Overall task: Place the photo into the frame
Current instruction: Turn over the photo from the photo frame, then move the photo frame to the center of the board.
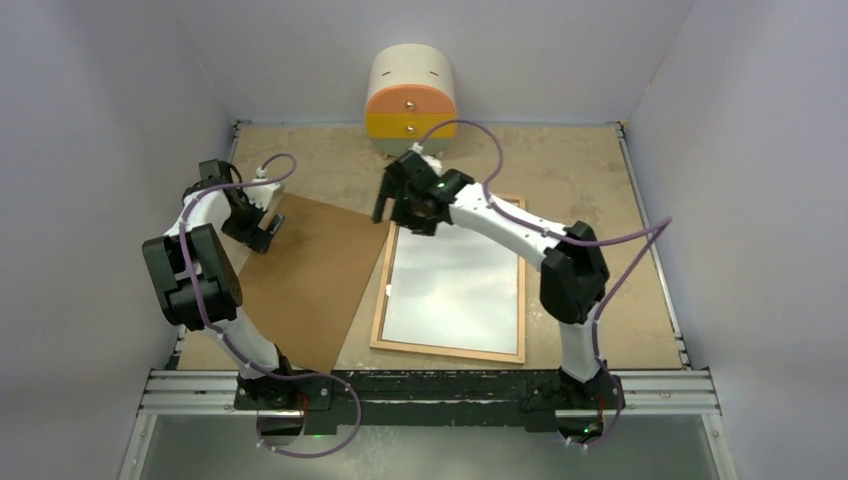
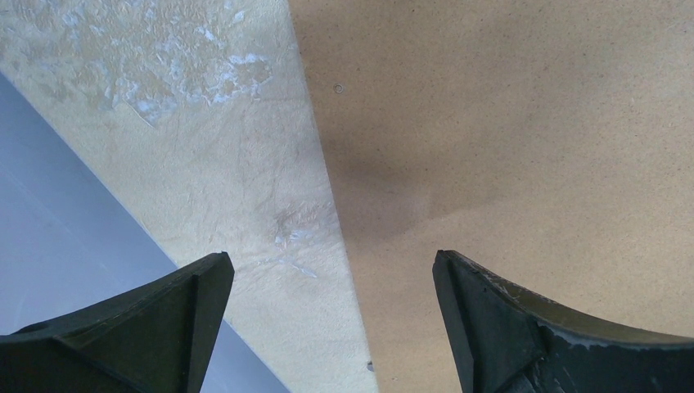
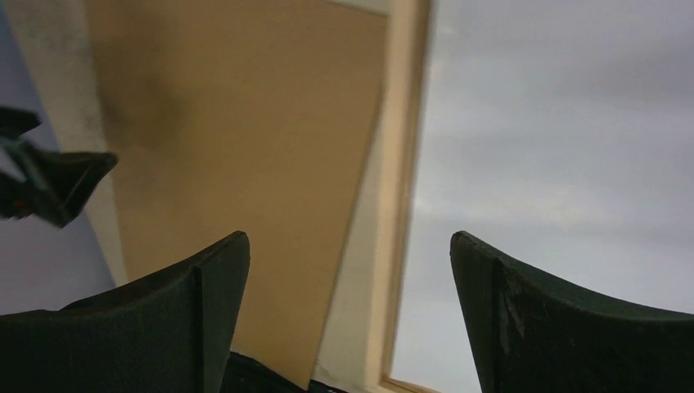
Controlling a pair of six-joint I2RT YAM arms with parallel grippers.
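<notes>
The frame [image 1: 381, 300] of light wood lies flat at the table's middle, and a plain white sheet [image 1: 455, 285] fills it. No printed picture shows, so I cannot tell whether this sheet is the photo lying face down. My right gripper [image 1: 383, 208] is open and empty above the frame's far left corner. In the right wrist view its jaws [image 3: 348, 246] straddle the frame's left rail [image 3: 405, 164], with the pale sheet [image 3: 556, 164] to the right. My left gripper [image 1: 270, 222] is open and empty over the far left edge of the brown backing board [image 1: 300, 275].
The backing board [image 2: 507, 123] lies flat left of the frame, its corner close to the frame's left rail [image 3: 245, 123]. A round cream, orange and yellow drawer cabinet [image 1: 410, 95] stands at the back. Grey walls enclose the table on three sides [image 2: 49, 205].
</notes>
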